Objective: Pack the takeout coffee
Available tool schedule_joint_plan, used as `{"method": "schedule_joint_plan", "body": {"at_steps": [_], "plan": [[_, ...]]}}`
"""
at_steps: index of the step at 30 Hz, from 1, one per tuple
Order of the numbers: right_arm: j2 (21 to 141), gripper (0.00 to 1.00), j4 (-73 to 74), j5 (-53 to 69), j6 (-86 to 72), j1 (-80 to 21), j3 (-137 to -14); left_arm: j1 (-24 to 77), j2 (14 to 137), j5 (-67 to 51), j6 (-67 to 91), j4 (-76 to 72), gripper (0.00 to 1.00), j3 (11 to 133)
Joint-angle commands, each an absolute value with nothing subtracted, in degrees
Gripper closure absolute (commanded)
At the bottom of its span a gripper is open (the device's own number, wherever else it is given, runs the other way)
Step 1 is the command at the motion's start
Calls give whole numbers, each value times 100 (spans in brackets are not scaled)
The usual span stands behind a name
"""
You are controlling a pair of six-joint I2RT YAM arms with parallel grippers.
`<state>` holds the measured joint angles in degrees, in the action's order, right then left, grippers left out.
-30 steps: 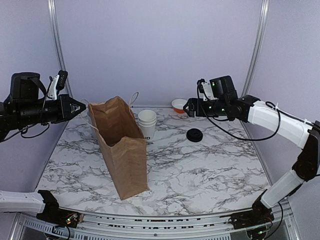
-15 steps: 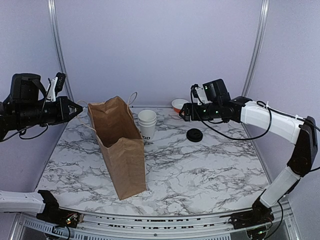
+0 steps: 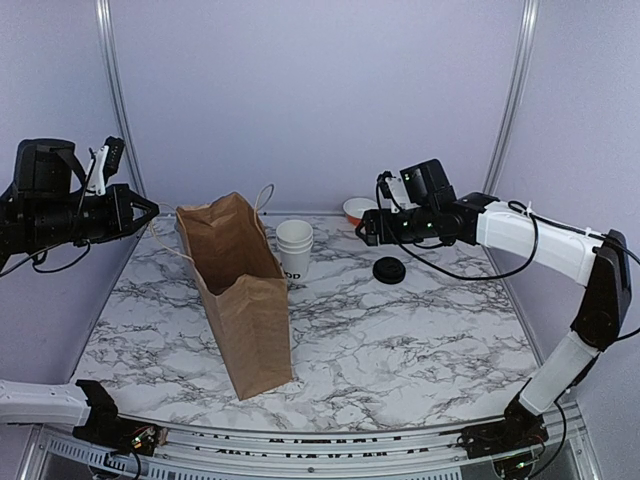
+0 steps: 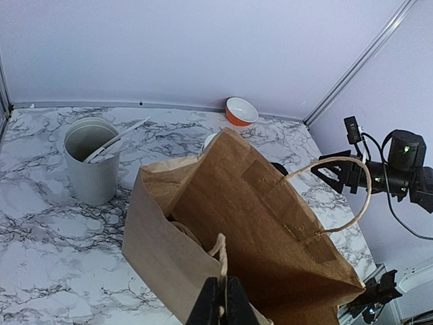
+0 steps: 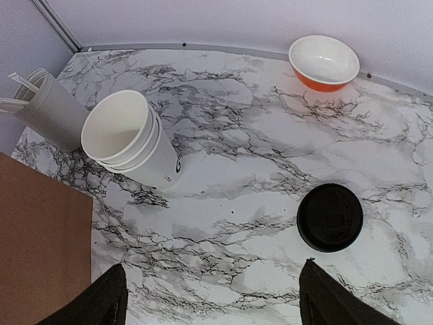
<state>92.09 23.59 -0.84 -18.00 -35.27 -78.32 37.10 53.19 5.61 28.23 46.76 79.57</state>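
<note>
**A:** How many cups (image 3: 294, 245) do you count?

**B:** One nested stack, upright at the back of the marble surface (image 3: 400, 340). Three rims show, I think. There is dark lettering on the side of the outer one.

**A:** And lids?

**B:** One black lid (image 3: 389, 269), lying flat to the right of the stack and well apart from it. It isn't on a cup.

**A:** What else is around?

**B:** One brown paper bag (image 3: 240, 290), standing open just left of the cups. One orange-and-white bowl (image 3: 357, 209) sits in the far right corner. One grey-white canister (image 4: 91, 160) with a few white utensils stands behind the bag.

**A:** Does anything stand in the way?

**B:** The bag stands between the left hand (image 3: 152, 211) and the cups. In the left wrist view it hides nearly the whole stack.

**A:** What are the hands doing?

**B:** The left hand is pinched closed on the bag's near twine handle (image 4: 222, 271), which is drawn out toward it. The right hand (image 3: 362, 228) hangs spread wide above the surface, gripping nothing. From its own camera, the cups sit to one side and the lid to the other.
</note>
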Motion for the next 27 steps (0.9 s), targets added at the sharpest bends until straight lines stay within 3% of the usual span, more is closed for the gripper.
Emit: {"method": "schedule_joint_plan", "body": {"at_steps": [1, 19, 27], "plan": [[9226, 16, 2417, -238, -1729, -3584, -8117, 3683, 5344, 535, 2801, 4790, 94, 8101], [9361, 16, 2551, -377, -1600, -3831, -8366, 3673, 5356, 400, 2822, 4781, 90, 8103], [9010, 17, 2803, -566, -1591, -4428, -8823, 3674, 5378, 311, 2845, 4708, 88, 8112]]}}
